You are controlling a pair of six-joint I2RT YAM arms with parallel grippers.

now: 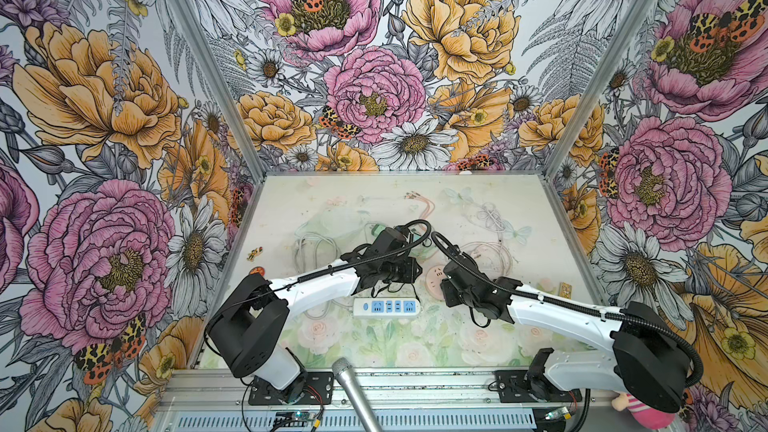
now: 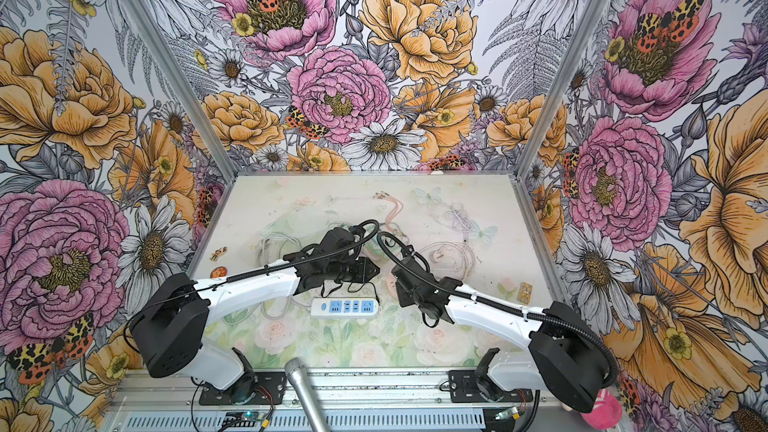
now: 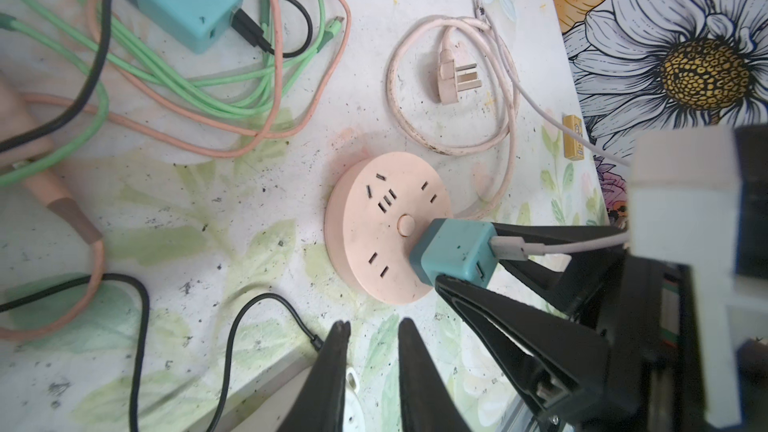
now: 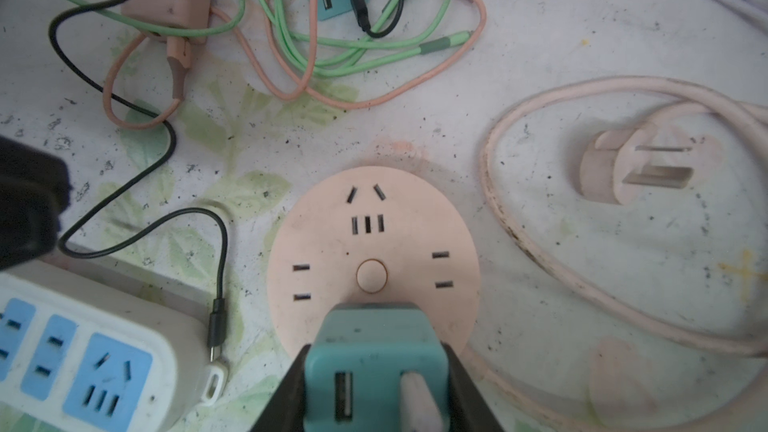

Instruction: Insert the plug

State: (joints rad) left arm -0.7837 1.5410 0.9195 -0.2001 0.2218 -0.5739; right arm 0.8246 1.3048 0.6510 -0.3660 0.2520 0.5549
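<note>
Right gripper (image 4: 376, 384) pinches a teal charger (image 4: 365, 334) between its fingers, pressing it to the rim of a pink round socket (image 4: 374, 226) lying on the table (image 4: 540, 35); the prongs are hidden. Left gripper (image 3: 372, 326) hovers just beside the socket, fingers slightly apart with nothing between them.

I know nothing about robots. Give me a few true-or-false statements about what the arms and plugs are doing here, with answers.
1. The right gripper holds a teal charger. True.
2. The charger is at a round pink socket. True.
3. The left gripper also holds a charger. False: it is open and empty.
4. The pink plug is plugged in. False: the pink plug lies loose on the table.
</note>
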